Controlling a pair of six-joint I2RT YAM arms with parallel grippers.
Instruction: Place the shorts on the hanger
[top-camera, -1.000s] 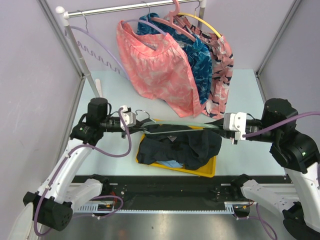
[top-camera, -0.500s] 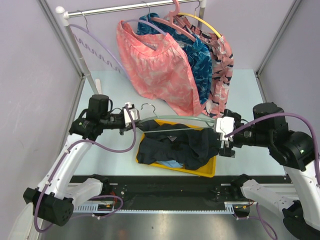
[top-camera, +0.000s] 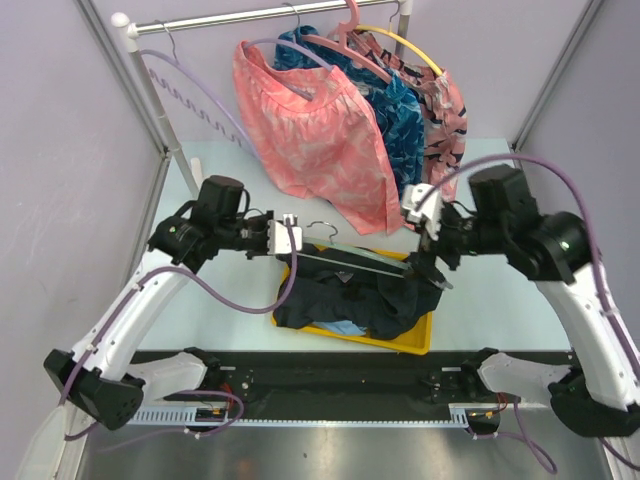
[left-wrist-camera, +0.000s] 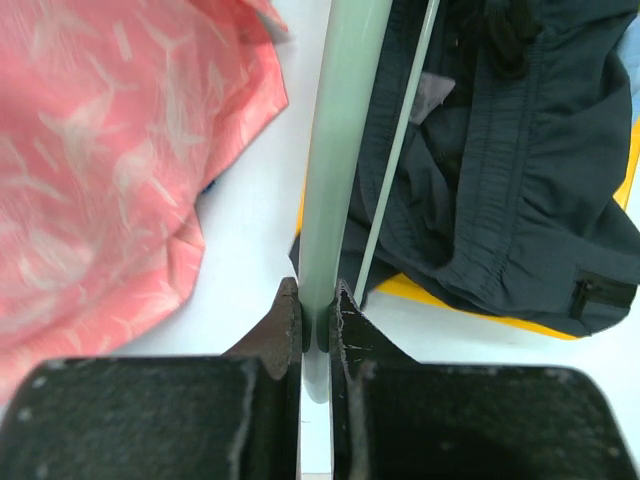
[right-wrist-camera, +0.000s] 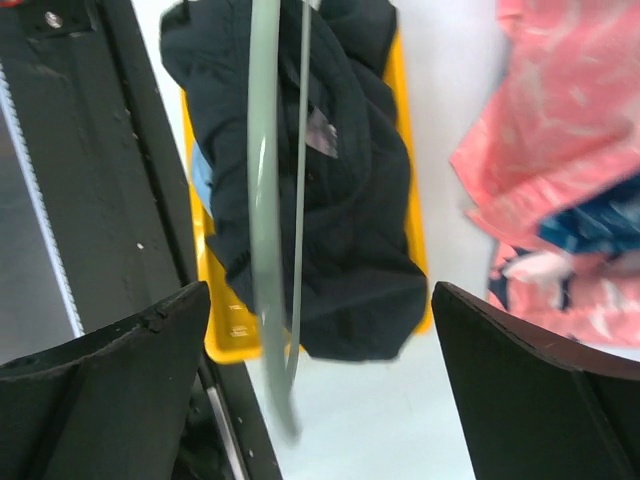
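Note:
The dark navy shorts (top-camera: 385, 300) lie crumpled in the yellow tray (top-camera: 412, 343). Above them the pale mint hanger (top-camera: 362, 262) slants across, its silver hook (top-camera: 320, 224) near my left gripper (top-camera: 296, 243). In the left wrist view that gripper (left-wrist-camera: 317, 300) is shut on the hanger's arm (left-wrist-camera: 345, 150), with the shorts (left-wrist-camera: 500, 150) to the right. My right gripper (top-camera: 432, 262) hovers over the hanger's far end, open. Its wrist view shows its own jaws (right-wrist-camera: 320, 295) wide apart, with the hanger (right-wrist-camera: 263, 200) free between them above the shorts (right-wrist-camera: 350, 220).
On the rail at the back hang pink patterned shorts (top-camera: 310, 130), a blue patterned garment (top-camera: 400, 110), a pink hanger (top-camera: 350, 45) and a lavender hanger (top-camera: 190, 100). A light blue garment (top-camera: 345, 328) peeks from under the shorts. The black base strip (top-camera: 330, 375) runs along the near edge.
My right gripper has opened, let go of the hanger's right end, and swung down and towards the back. The left gripper has kept hold of the hanger; it now slants over the shorts.

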